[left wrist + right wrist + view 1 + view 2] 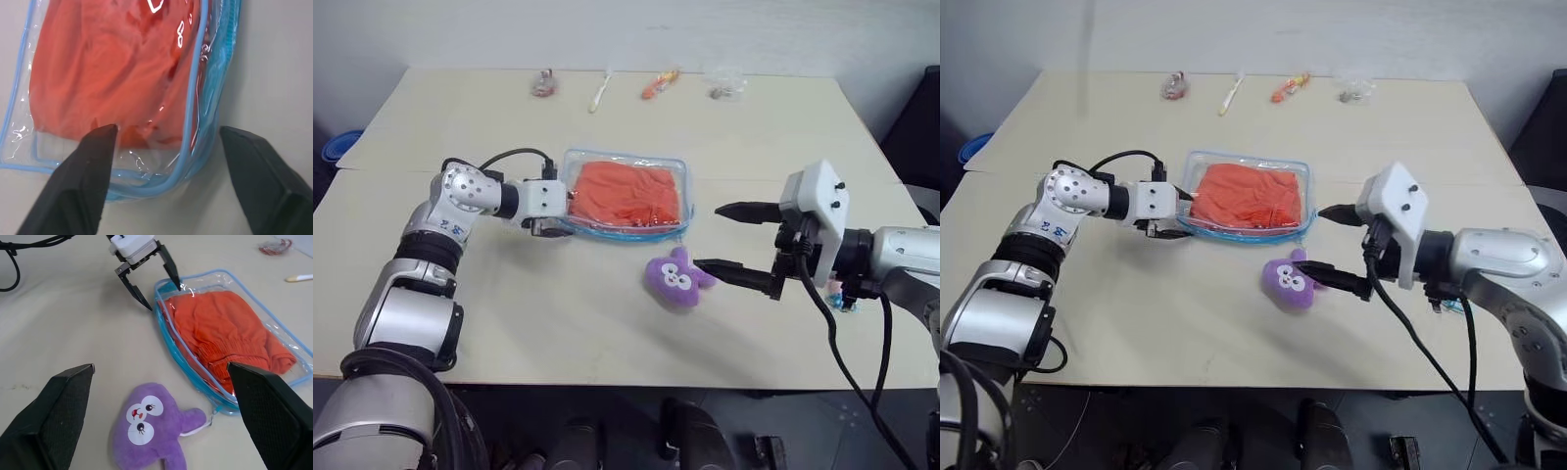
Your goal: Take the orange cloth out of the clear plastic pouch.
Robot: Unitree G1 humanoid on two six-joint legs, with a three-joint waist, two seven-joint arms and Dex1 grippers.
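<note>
Meanwhile the orange cloth (626, 192) is lying inside the clear plastic pouch (676, 166) on the desk (460, 108); the left tool (150, 282) is straddling its corner, fingers apart, while the right tool (732, 242) is hovering wide open.

On the pale counter (607, 333) the clear plastic pouch (677, 168) lies flat near the middle, the orange cloth (626, 191) inside it. The left hand (560, 211) reaches in from the left and meets the pouch's left edge — its fingers are apart, astride the rim. The right hand (729, 240) hovers on the right with fingers spread wide, pointing left, the lower fingertip just beside a purple plush toy (675, 279) lying near the pouch's near right corner. Along the far edge sit a few small items — a white stick (599, 93) and a small orange object (659, 84) among them.
</note>
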